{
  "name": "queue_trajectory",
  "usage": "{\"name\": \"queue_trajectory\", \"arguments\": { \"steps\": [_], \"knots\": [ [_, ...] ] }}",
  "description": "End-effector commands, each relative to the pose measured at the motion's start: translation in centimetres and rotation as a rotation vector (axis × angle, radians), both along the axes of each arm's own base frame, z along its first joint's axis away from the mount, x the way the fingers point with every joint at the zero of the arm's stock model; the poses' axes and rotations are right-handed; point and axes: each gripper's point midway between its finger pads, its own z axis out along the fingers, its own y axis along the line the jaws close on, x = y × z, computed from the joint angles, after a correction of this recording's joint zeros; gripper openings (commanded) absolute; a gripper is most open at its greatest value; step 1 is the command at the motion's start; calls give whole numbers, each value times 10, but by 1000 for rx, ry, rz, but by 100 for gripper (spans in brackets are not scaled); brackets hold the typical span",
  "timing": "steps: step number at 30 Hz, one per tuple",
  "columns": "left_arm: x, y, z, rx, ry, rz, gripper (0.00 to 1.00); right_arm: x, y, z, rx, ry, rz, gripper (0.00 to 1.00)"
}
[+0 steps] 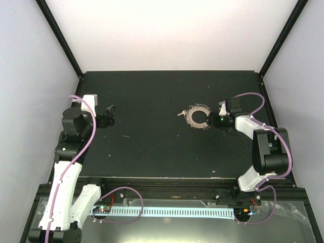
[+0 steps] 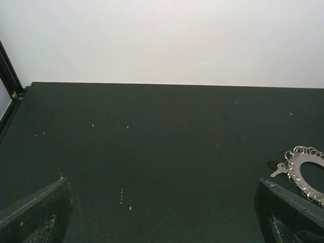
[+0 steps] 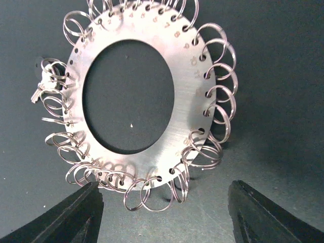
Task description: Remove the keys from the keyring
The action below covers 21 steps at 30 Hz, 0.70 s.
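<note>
Your right end effector is open just beside the ring, key on its far side; your left end effector, open too, hovers well apart.

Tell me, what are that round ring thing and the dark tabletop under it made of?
The keyring looks like metal, probably steel or aluminium: silvery grey with fine brushed lines and soft glints. The table has a matte black surface with pale specks, no shine; its material cannot be told.
</note>
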Motion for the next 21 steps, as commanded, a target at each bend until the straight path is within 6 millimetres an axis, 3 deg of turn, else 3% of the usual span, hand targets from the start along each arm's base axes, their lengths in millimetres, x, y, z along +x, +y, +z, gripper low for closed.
{"name": "queue_trajectory", "arguments": {
  "steps": [1,8,16,21],
  "knots": [
    [-1,6,7,51,-45,21,99,5,6,-3,1,-12,-2,67],
    [-1,2,2,35,-38,4,99,3,13,-13,-17,-5,9,61],
    [-2,3,0,36,-35,8,99,-1,6,-22,-64,15,-3,51],
    [-3,2,0,32,-36,6,99,-2,5,-26,-73,41,-3,51]
  ]
}}
